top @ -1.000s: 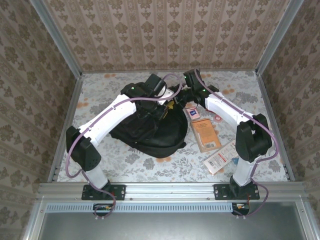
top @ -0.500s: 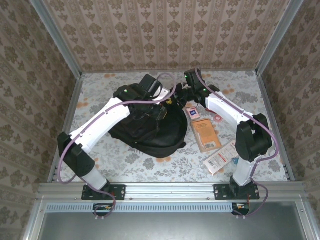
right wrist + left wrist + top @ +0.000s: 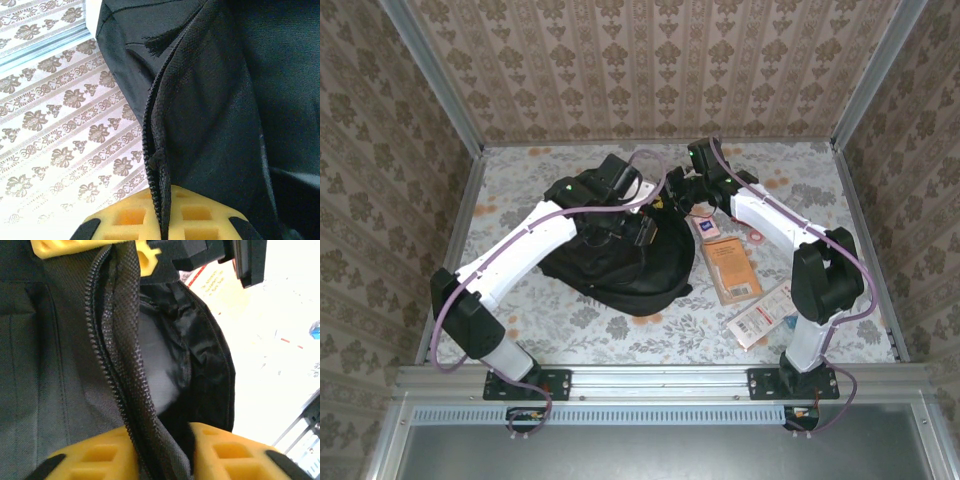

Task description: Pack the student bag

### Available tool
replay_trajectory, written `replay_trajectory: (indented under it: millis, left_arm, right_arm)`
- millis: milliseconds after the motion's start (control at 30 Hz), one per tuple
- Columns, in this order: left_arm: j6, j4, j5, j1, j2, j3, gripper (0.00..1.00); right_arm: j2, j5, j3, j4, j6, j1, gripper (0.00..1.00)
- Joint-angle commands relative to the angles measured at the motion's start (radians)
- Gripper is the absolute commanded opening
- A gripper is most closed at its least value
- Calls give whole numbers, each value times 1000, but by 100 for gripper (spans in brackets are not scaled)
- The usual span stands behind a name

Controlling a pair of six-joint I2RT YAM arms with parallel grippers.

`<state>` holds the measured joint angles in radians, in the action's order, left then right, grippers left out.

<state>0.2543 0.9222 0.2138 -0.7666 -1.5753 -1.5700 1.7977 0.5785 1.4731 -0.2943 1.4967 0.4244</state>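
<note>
Both our grippers at the student bag [image 3: 620, 255] zipper
The student bag lies just left of the orange book [image 3: 732, 268]. Our right gripper [image 3: 162, 200] clenches its zipper edge; our left gripper [image 3: 162, 440] straddles it, jaws apart. Gripping or not, we cannot tell.

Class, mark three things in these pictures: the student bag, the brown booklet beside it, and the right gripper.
student bag [image 3: 630, 280]: top external view, black front panel.
brown booklet [image 3: 732, 268]: top external view, middle of cover.
right gripper [image 3: 162, 197]: right wrist view, between its yellow fingertips.
</note>
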Motion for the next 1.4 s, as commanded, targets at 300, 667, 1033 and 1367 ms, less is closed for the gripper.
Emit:
replay_trajectory:
  millis: [300, 667, 1033, 1367]
  left_arm:
    - [72, -11, 92, 26, -9, -9, 0]
    - [-2, 145, 215, 210, -52, -248, 0]
    - [110, -4, 368, 303, 17, -132, 0]
    - [253, -150, 377, 346, 190, 49, 0]
  right_arm:
    - [-19, -31, -16, -2, 35, -5, 0]
    - [-68, -234, 89, -238, -405, -2, 70]
    - [-201, -572, -70, -456, -870, -4, 73]
    - [-33, -222, -131, -281, -925, 14, 71]
